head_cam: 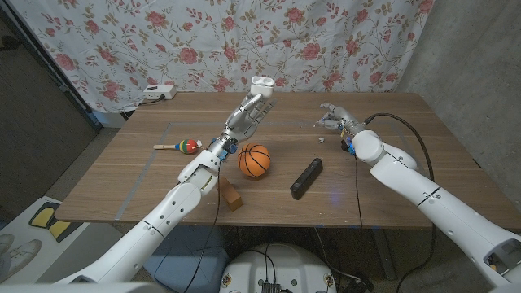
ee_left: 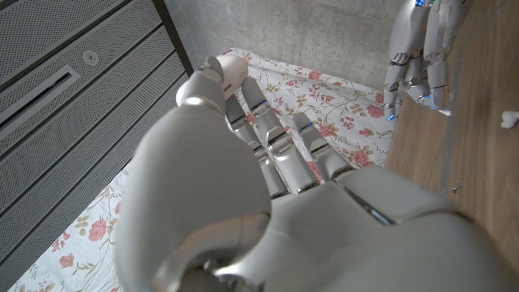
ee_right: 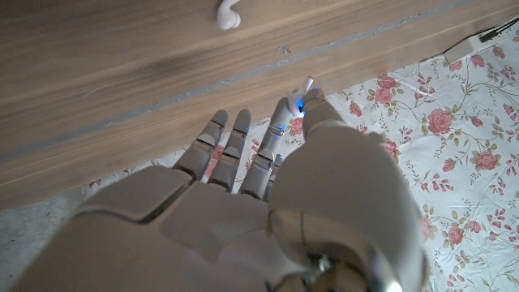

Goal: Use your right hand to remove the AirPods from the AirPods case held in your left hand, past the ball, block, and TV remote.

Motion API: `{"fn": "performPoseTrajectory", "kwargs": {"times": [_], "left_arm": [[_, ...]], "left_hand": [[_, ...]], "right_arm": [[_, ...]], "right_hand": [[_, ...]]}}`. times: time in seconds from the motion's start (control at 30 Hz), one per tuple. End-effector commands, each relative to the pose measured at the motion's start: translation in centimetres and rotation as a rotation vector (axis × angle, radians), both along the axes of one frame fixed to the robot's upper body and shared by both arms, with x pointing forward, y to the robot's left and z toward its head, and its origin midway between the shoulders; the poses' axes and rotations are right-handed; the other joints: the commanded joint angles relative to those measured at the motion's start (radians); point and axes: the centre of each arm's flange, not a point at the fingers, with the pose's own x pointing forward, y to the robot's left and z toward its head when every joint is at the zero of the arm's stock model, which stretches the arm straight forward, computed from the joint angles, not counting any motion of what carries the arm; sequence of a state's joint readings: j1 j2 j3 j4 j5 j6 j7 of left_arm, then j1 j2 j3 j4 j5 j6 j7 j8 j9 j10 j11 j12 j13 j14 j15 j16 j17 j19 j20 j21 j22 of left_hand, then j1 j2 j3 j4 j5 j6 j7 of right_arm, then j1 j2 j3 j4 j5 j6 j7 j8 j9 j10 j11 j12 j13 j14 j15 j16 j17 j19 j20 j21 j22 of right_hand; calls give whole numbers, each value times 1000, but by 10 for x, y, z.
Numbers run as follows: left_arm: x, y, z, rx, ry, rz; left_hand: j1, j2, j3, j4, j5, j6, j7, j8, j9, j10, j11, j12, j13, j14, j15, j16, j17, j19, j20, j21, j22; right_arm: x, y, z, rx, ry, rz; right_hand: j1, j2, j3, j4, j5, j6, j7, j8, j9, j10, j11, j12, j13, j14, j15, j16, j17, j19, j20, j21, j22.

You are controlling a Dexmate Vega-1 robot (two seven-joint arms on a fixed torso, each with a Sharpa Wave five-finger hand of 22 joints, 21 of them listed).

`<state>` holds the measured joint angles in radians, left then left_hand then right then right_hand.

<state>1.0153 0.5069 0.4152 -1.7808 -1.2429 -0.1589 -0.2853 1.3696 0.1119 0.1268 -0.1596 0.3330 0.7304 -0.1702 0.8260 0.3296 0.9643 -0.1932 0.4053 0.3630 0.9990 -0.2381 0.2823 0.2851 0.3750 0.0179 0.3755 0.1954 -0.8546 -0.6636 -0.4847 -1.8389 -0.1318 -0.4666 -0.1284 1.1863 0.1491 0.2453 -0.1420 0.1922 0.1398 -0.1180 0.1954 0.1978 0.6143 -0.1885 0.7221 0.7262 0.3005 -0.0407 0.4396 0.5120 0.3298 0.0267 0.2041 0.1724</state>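
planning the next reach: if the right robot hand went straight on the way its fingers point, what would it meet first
Probably nothing on the table: the right robot hand points left across the table. Depth is unclear.

head camera high over table (head_cam: 122, 175), wrist cameras close behind hands

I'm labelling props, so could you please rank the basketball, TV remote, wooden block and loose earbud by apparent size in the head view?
1. basketball
2. TV remote, close to the ball
3. wooden block
4. loose earbud
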Motion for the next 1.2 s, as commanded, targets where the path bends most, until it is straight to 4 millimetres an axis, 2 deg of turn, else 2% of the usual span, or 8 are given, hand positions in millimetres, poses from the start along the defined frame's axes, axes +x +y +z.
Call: {"fn": "performPoseTrajectory", "kwargs": {"times": [0.03, 1.1, 1.2], "left_arm": [[-1, -3, 0, 1, 2, -3], [-7, 5, -3, -1, 1, -1], [-7, 5, -3, 0, -3, -5]], "left_hand": [[17, 24, 11, 4, 4, 8, -3, 7, 4, 4, 0, 8, 267, 11, -4, 7, 3, -6, 2, 4, 2], [17, 23, 11, 4, 4, 11, -2, 8, 3, 6, 0, 7, 266, 13, -5, 8, 3, -7, 3, 6, 2], [17, 24, 11, 4, 4, 9, -4, 7, 3, 5, 0, 6, 265, 14, -4, 9, 4, -7, 3, 6, 2]], "right_arm": [[5, -6, -15, -6, 27, -17], [10, 6, -34, -18, 57, -33], [10, 6, -35, -19, 56, -45]], "right_hand": [[-2, 9, -3, -2, 7, 7, -2, 0, 2, 28, -27, 11, 4, -5, -179, -3, 4, 8, 2, 1, 3], [4, 9, -8, -3, 8, 20, -5, -1, 3, 31, -27, 12, -15, -9, -180, -12, 4, 8, 7, -1, 3], [5, 10, -9, -2, 8, 21, -6, -2, 3, 30, -27, 13, -17, -9, -180, -13, 4, 5, 17, -2, 3]]}}
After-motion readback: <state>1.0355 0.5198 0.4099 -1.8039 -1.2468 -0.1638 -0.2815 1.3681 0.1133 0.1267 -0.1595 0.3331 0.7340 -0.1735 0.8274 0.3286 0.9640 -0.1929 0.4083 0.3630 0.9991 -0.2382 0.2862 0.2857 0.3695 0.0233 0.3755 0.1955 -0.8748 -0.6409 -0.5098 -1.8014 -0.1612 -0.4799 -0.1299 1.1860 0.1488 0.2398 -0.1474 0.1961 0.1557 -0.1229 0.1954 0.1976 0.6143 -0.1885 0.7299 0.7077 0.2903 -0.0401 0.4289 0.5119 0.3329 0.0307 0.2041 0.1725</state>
